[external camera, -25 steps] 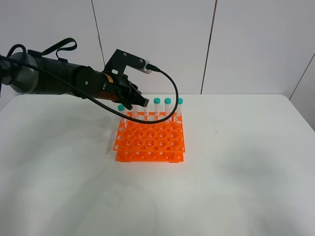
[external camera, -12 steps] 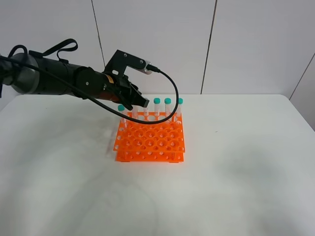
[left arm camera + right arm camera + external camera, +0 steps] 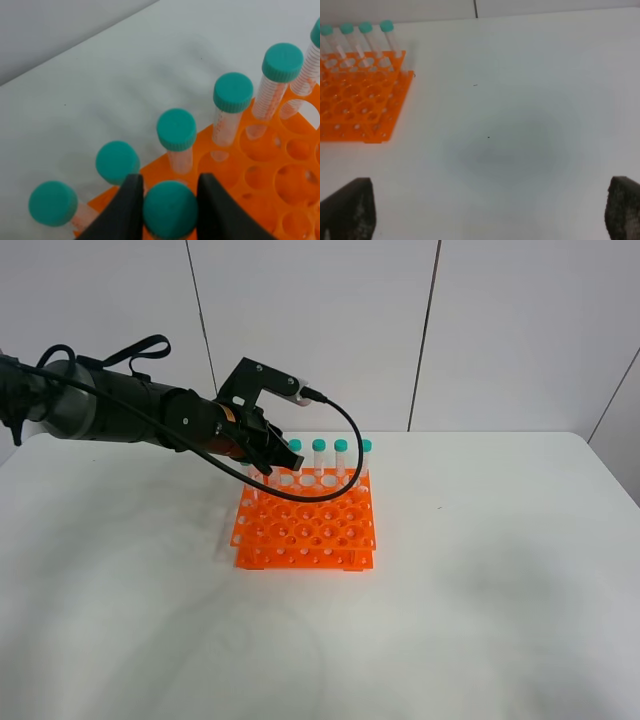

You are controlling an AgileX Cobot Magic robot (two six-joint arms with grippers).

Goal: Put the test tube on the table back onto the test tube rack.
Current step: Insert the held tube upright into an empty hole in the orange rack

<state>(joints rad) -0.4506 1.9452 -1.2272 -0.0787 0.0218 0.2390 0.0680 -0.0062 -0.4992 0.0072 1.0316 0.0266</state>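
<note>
My left gripper (image 3: 274, 462) hangs over the back left corner of the orange test tube rack (image 3: 305, 525) on the white table (image 3: 480, 620). In the left wrist view its two black fingers (image 3: 126, 212) are shut on the teal cap of a test tube (image 3: 170, 210), held upright over the rack (image 3: 260, 175) beside the back row of capped tubes (image 3: 176, 131). The held tube's body is hidden. My right gripper (image 3: 485, 215) is open and empty over bare table, away from the rack (image 3: 360, 100).
Several capped tubes (image 3: 341, 455) stand in the rack's back row. Most other rack holes hold nothing. A black cable (image 3: 345, 440) loops from the left arm above the tubes. A white panelled wall stands behind the table.
The left arm has shifted slightly down toward the rack's back left corner. The gripper now hides the leftmost cap that showed earlier.
</note>
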